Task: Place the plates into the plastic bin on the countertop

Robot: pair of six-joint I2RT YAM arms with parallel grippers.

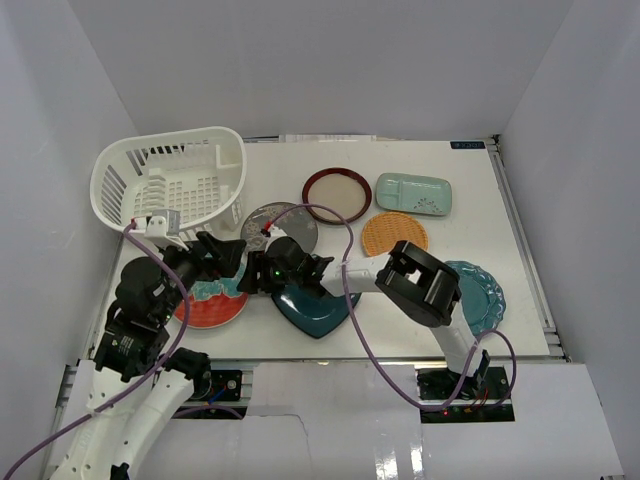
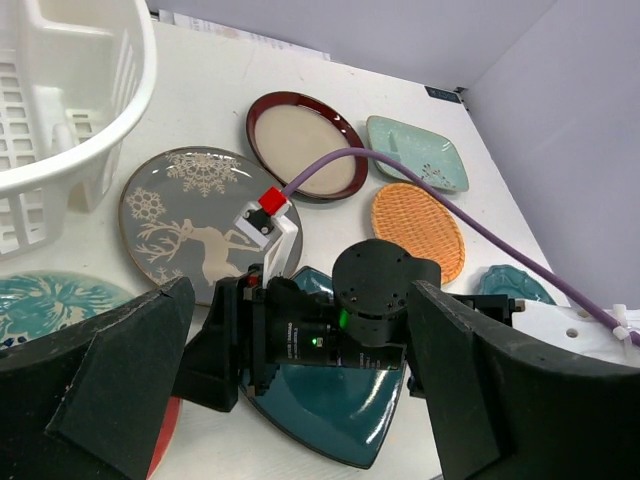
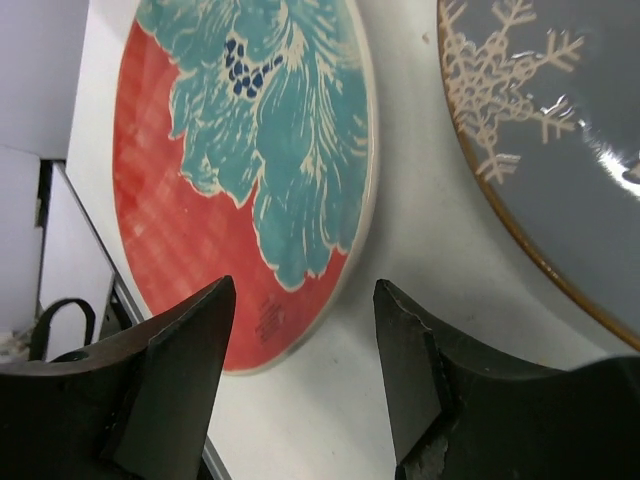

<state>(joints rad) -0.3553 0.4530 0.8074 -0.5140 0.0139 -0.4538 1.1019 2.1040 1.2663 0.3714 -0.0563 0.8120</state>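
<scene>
The red floral plate (image 1: 210, 305) lies at the front left, also in the right wrist view (image 3: 200, 200). My right gripper (image 1: 248, 280) is open and empty; in its own view (image 3: 305, 340) its jaws straddle that plate's right rim, just above the countertop (image 1: 400, 330). Its wrist hangs over the dark-teal square plate (image 1: 315, 308) (image 2: 350, 400). My left gripper (image 1: 228, 256) (image 2: 300, 400) is open and empty, close behind the right one. The grey reindeer-motif plate (image 1: 285, 222) (image 2: 190, 220) (image 3: 560, 150) lies beside the white plastic bin (image 1: 170, 140) (image 2: 120, 110).
The maroon-rimmed plate (image 1: 337, 194) (image 2: 300, 145), pale-green tray (image 1: 413, 194) (image 2: 420, 150), orange woven plate (image 1: 394, 234) (image 2: 415, 225) and teal scalloped plate (image 1: 482, 295) (image 2: 510, 283) lie to the right. A purple cable (image 1: 345, 250) loops over the plates. White walls enclose the counter.
</scene>
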